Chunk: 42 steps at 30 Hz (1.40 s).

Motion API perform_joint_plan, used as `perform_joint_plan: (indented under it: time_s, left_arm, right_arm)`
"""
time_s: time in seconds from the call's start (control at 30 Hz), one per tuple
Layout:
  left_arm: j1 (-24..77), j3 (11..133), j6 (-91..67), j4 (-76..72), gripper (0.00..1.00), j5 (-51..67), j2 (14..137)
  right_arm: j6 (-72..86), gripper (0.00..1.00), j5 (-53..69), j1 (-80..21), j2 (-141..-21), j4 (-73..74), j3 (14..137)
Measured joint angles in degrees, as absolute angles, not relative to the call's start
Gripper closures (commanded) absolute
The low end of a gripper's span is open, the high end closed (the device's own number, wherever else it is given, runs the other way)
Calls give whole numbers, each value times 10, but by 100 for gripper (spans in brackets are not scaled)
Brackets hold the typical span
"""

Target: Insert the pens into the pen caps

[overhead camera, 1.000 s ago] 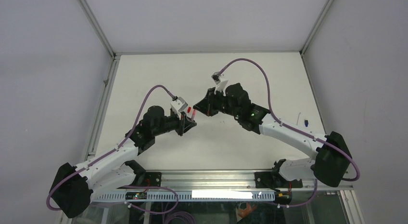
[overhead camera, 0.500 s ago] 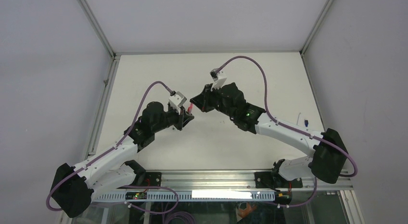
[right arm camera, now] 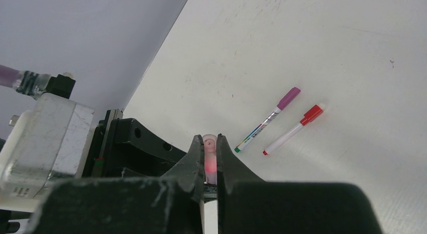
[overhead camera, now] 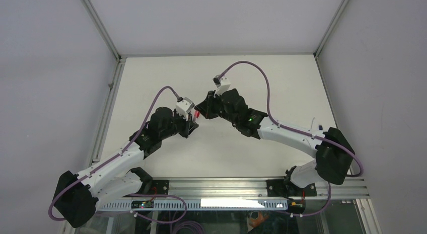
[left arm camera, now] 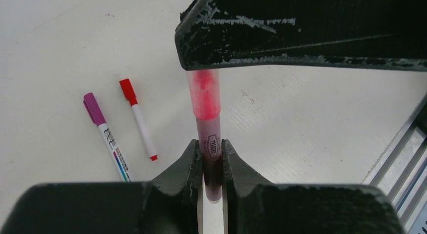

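Over the middle of the white tabletop (overhead camera: 226, 153) the two arms meet nose to nose, the left gripper (overhead camera: 190, 124) coming in from the left and the right gripper (overhead camera: 201, 108) just beyond it, with a small spot of red showing between them. From the left wrist, that gripper's fingers (left arm camera: 194, 156) are pinching a pen (left arm camera: 212, 138) with a dark reddish barrel and a printed label, held upright between the pads. The pen's upper end runs straight into a translucent pink cap (left arm camera: 204, 95), the two in line and touching; I cannot tell how far in the pen sits. The top of the cap disappears under the scuffed black body of the other gripper. From the right wrist, its fingers (right arm camera: 197, 153) are pressed onto that same pink cap (right arm camera: 210, 161), which glows between them, with the left arm's black fingers and grey camera block just behind on the left. Well apart from all this, two pens lie flat on the tabletop, close and roughly parallel but not touching: a purple-capped pen (left arm camera: 105, 136) with a multicoloured barrel and a red-capped pen (left arm camera: 139, 121) with a plain white barrel and a red tail.
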<state>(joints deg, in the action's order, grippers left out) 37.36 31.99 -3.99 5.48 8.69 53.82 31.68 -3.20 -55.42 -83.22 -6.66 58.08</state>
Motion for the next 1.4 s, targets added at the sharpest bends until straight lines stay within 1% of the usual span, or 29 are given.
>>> perform_joint_plan:
  time_s: [0.23,0.97,1.13,1.4]
  left_arm:
    - [374,320,-40,76,100,61,516]
    - [374,300,-40,85,100,38,494]
    - [370,300,-40,86,100,54,494]
    - [354,300,-43,87,100,121,498]
  right_arm:
    - [330,100,-43,-562,-845,-72,593]
    - [334,100,-38,-568,-874,-77,605]
    - [333,100,-34,-568,-875,-76,605]
    - [333,100,-30,-568,-874,-68,602]
